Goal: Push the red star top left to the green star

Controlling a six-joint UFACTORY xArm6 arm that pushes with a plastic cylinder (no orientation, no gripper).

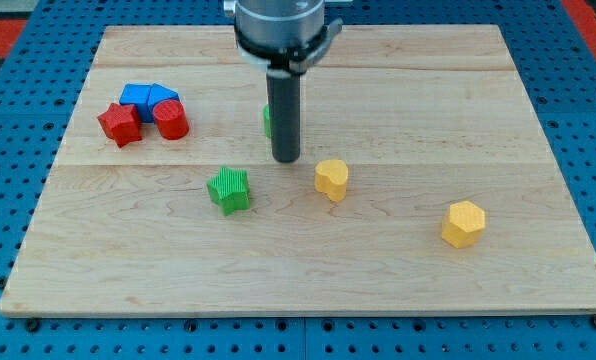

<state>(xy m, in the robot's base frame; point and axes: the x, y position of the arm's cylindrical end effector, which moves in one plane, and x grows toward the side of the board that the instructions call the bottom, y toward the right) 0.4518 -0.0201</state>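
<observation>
The red star [119,123] lies at the view's left, touching a blue block [136,97] and close to a red cylinder [171,119]. The green star [229,189] lies near the middle of the wooden board [398,70], well to the right of and below the red star. My tip [285,158] is at the board's centre, up and to the right of the green star and far right of the red star. It touches neither star.
A second blue block [161,96] sits beside the first. A green block [267,121] is mostly hidden behind the rod. A yellow heart-like block [331,179] lies right of the tip. A yellow hexagon [463,223] lies at lower right.
</observation>
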